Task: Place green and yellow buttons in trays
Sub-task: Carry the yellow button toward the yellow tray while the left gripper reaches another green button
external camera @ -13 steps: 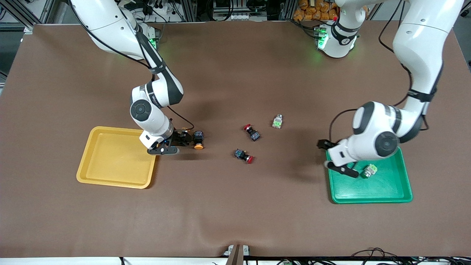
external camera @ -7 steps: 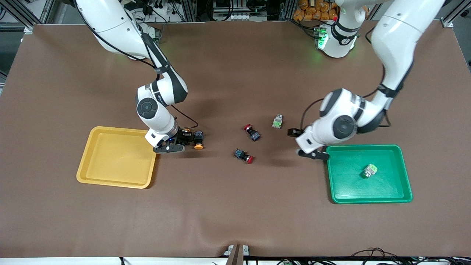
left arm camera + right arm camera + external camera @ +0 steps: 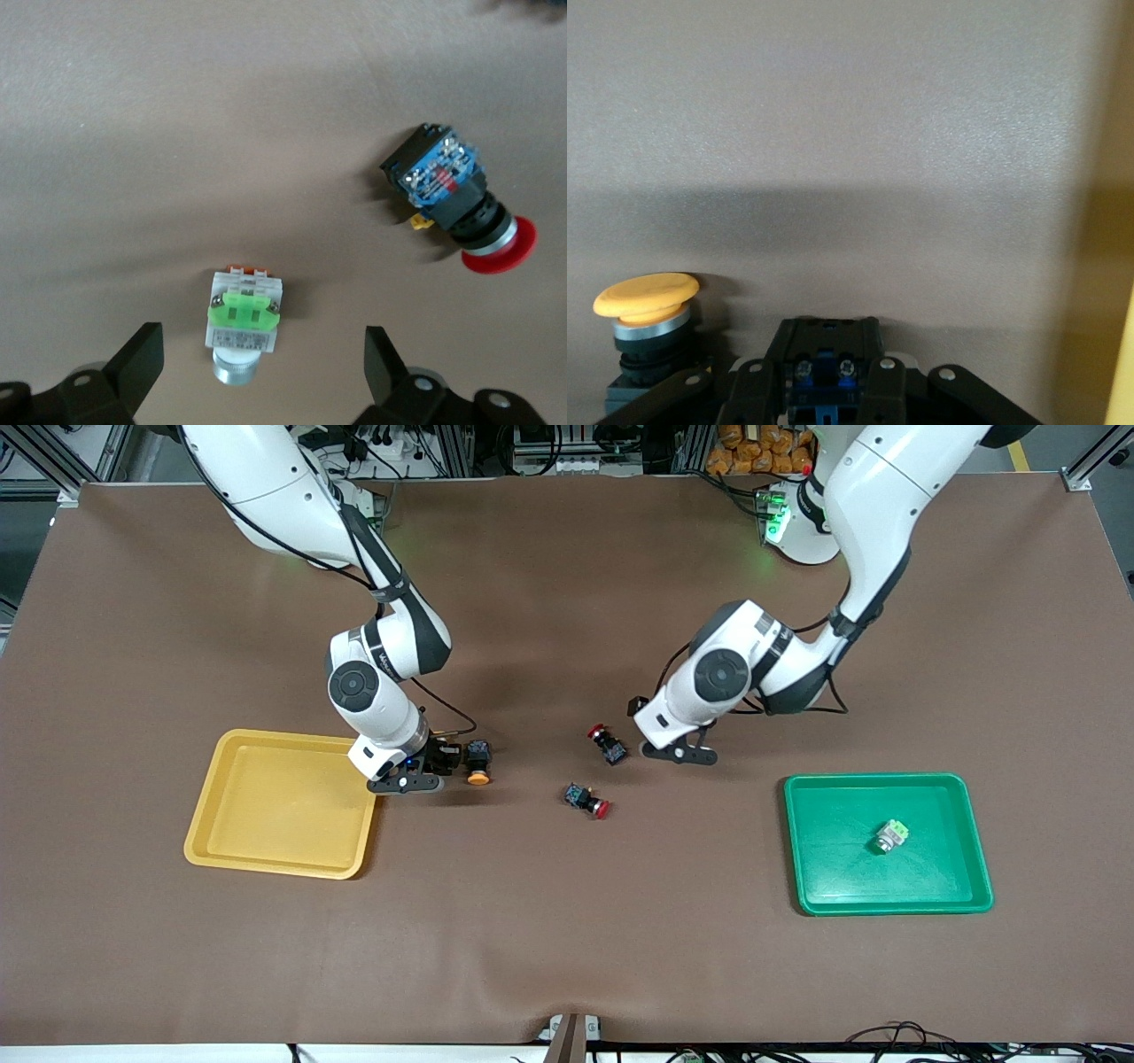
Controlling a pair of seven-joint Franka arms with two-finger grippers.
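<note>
Green and yellow buttons are split between one tray and the brown counter (image 3: 567,939). Nearest the front camera, toward the left arm's end, the green tray (image 3: 948,886) holds one green button (image 3: 889,837), a whitish-silver body with a light green part, lying on its side apart from the rims. Toward the right arm's end, a little farther from the camera, sits the yellow tray (image 3: 266,815).

Near the middle of the counter lies a red-capped switch (image 3: 587,799), black-bodied, on its side. Farther again, the right pincer (image 3: 446,760) is down at the counter just beside the yellow tray's corner. Its fingers are drawn narrow and clamp a black-bodied button (image 3: 824,363) with blue terminals; its cap cannot be made out. Just beside that grip is a yellow button (image 3: 478,766), its yellow-orange cap clear of the fingers in the right wrist view.

Farther still, a second red switch (image 3: 608,745) lies near the centre, just beside the left pincer (image 3: 678,748). That pincer hangs with its fingers spread wide over the second green button (image 3: 244,319), which lies on the counter between the two fingertips without touching either, silver cap toward the wrist camera. The front view hides this button under the left arm's hand
</note>
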